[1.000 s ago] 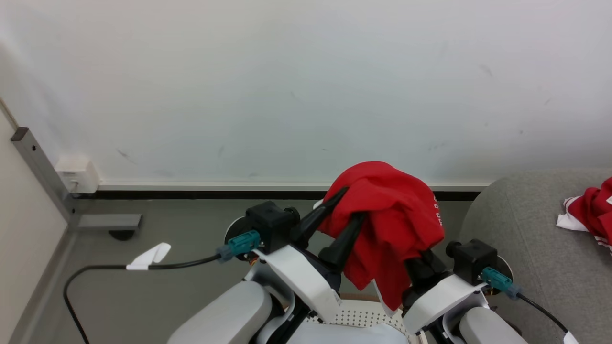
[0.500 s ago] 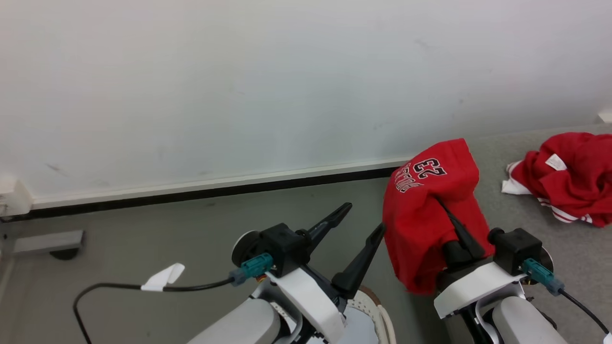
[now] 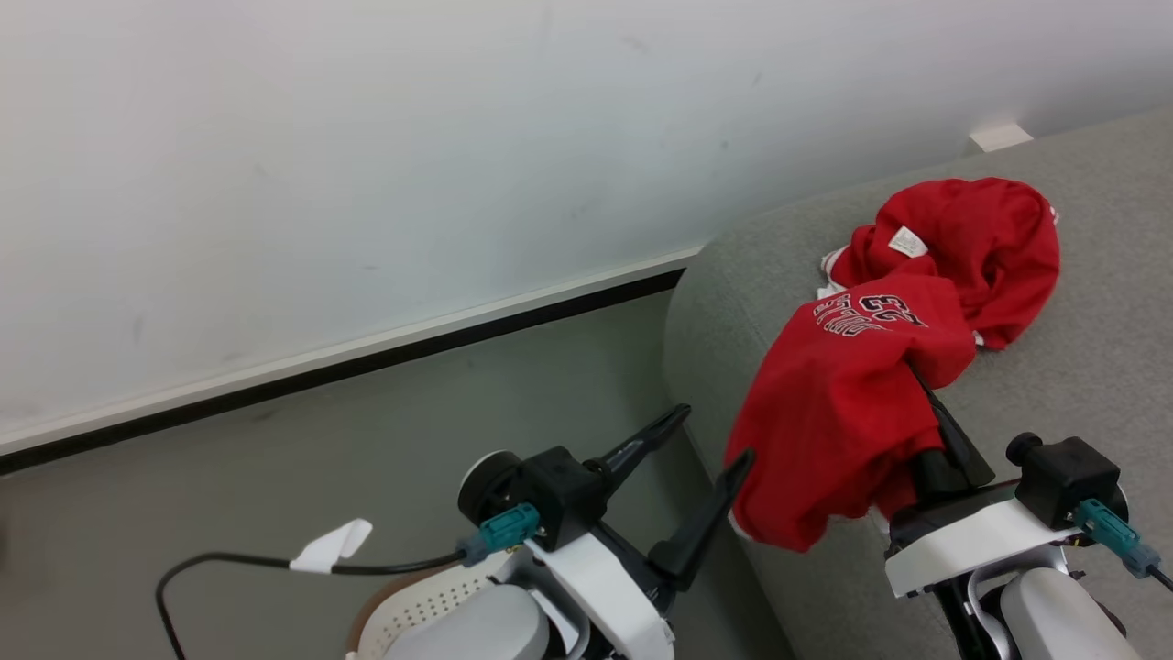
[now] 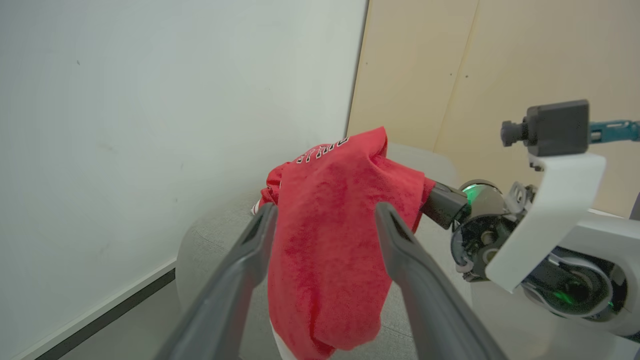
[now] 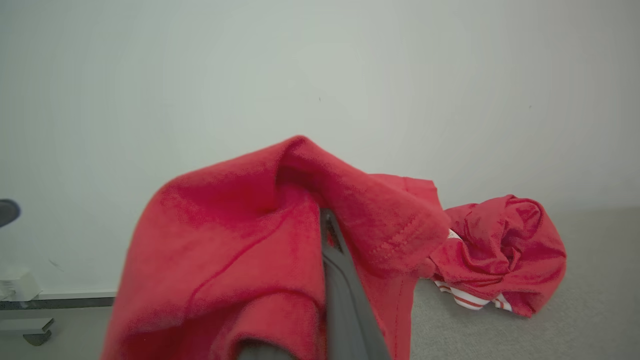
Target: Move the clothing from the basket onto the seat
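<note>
My right gripper [image 3: 921,390] is shut on a piece of the clothing, a red garment [image 3: 843,403] with black-and-white lettering. The cloth drapes over its fingers and hangs above the left edge of the seat, a grey sofa [image 3: 1090,367]. Another crumpled red garment [image 3: 971,238] with a white tag lies on the seat just beyond. To the left, my left gripper [image 3: 715,434] stands open and empty, apart from the cloth. Part of the basket [image 3: 417,605], perforated and brown-rimmed, shows under my left arm. In the right wrist view the held garment [image 5: 240,240] hides most of one dark finger [image 5: 340,285].
A white wall [image 3: 367,137] with a dark baseboard [image 3: 321,371] runs behind the grey floor [image 3: 367,458]. A black cable with a white tag [image 3: 330,547] trails from my left wrist. A beige panel [image 4: 500,65] stands past the sofa in the left wrist view.
The head camera has swung right, bringing the sofa into view. My left gripper opened and let go of the red garment. My right gripper carried it over the sofa's edge.
</note>
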Tool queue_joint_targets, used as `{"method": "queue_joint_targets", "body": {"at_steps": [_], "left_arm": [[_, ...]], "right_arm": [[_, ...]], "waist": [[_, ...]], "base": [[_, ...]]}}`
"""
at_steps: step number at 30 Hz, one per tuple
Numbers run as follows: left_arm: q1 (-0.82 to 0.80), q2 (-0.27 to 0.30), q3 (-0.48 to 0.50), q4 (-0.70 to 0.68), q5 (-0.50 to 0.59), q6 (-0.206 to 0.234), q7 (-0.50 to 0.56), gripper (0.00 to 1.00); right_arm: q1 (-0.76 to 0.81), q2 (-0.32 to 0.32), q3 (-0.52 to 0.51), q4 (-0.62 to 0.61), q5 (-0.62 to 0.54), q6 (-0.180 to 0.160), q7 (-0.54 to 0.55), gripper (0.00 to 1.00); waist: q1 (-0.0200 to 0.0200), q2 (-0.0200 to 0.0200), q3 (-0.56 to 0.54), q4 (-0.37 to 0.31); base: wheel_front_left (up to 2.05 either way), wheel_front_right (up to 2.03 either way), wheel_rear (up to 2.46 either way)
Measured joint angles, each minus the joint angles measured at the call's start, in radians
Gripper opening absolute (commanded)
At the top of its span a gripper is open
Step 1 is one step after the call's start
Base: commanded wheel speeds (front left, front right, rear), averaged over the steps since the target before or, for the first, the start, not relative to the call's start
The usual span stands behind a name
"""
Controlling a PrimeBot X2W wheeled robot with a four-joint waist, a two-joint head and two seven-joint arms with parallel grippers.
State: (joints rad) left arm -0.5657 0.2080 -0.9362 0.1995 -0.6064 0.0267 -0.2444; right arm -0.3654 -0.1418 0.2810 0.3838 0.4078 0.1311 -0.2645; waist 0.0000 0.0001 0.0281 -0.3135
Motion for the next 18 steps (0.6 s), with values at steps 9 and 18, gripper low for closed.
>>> {"method": "queue_joint_targets", "body": {"at_steps": [9,18], "left_arm": [[0.004,-0.009,0.016,0.038,0.041,-0.013,-0.014,1.0],[0.009,-0.034,0.041,0.053,0.077,-0.038,-0.018,1.0]], "right_arm": [[0.024,-0.007,-0.036,-0.041,-0.003,0.0,0.0,0.0],[0.025,-0.026,-0.055,-0.059,0.003,0.0,0.0,0.0]], "waist": [[0.0,0.0,0.027,-0.096],[0.0,0.0,0.049,-0.11]], "base": [[0.0,0.0,0.0],[0.0,0.0,0.0]]}}
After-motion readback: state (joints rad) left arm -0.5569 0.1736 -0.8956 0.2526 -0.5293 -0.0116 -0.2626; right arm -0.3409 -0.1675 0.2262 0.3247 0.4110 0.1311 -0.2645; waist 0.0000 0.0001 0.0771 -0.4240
